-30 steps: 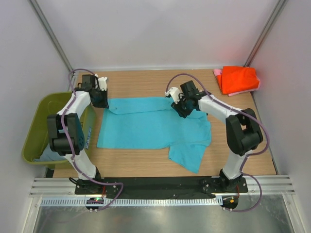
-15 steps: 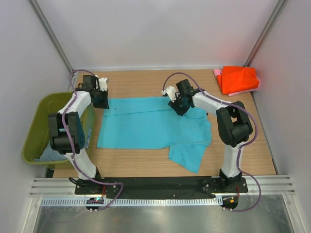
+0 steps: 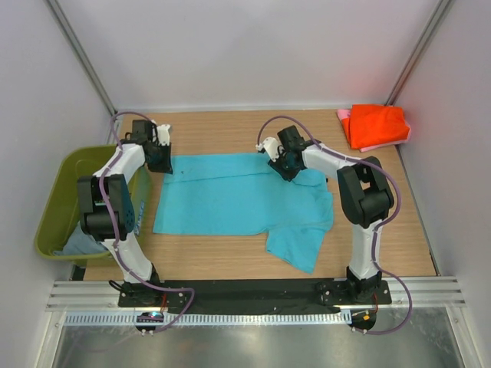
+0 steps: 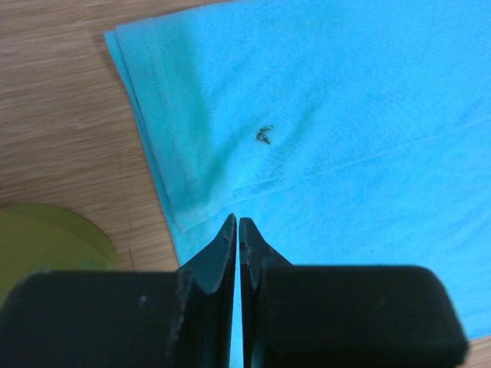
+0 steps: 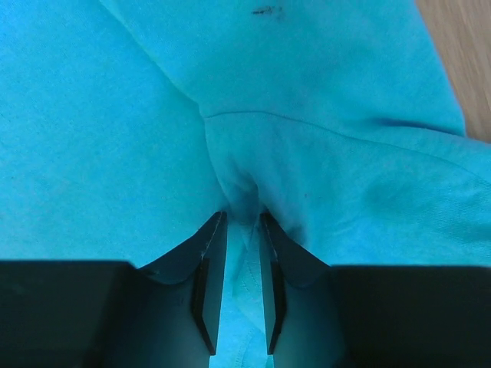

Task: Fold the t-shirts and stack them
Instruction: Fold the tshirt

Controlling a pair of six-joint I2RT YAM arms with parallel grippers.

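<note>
A first fold is in hand. The turquoise t-shirt (image 3: 230, 203) lies spread on the counter (image 3: 222, 130) beside the olive bin (image 3: 54, 207). The left tool (image 3: 163, 165) hovers shut above its far corner nearest the bin, and the right tool (image 3: 285, 170) is part open over a bunch farther along. Likely next: grip and lift both evenly and fold toward the near hem.

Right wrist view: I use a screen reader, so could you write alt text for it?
The right pincer is part open over a bunched fold of the turquoise t-shirt, which fills nearly the whole picture. A sliver of wooden table shows at the top right.
</note>
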